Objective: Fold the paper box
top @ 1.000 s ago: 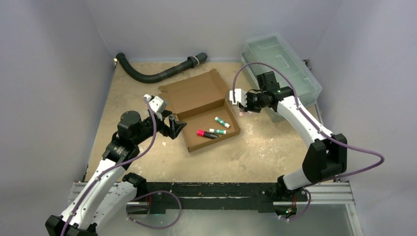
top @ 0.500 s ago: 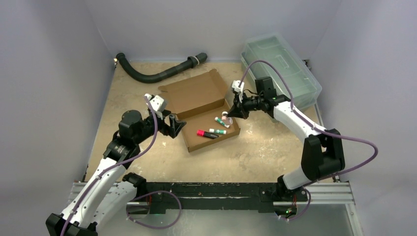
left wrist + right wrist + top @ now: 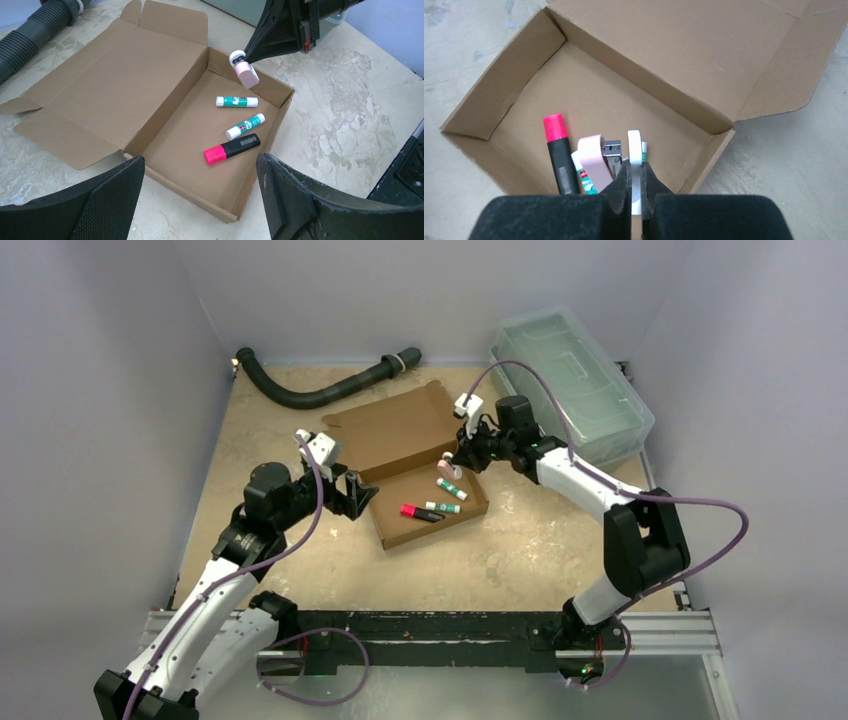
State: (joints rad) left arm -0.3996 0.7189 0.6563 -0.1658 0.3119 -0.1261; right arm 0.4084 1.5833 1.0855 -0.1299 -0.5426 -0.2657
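Note:
The paper box (image 3: 400,440) lies open in the middle of the table, its lid flat toward the back and its shallow tray (image 3: 165,130) toward me. A pink-capped highlighter (image 3: 232,148) and two green-and-white glue sticks (image 3: 237,101) rest in the tray. My right gripper (image 3: 452,456) hangs over the tray's far right corner, shut on the white arm of a small pink stapler (image 3: 634,150), which hangs clear of the cardboard (image 3: 624,95). My left gripper (image 3: 199,162) stands open and empty just off the tray's far left corner.
A black ribbed hose (image 3: 320,392) curves along the back left. A clear greenish lidded bin (image 3: 570,380) sits at the back right, behind the right arm. Grey walls close in the table on three sides.
My right arm has swung left from beside the box to above its far right corner, carrying the stapler. The left arm has stayed put.

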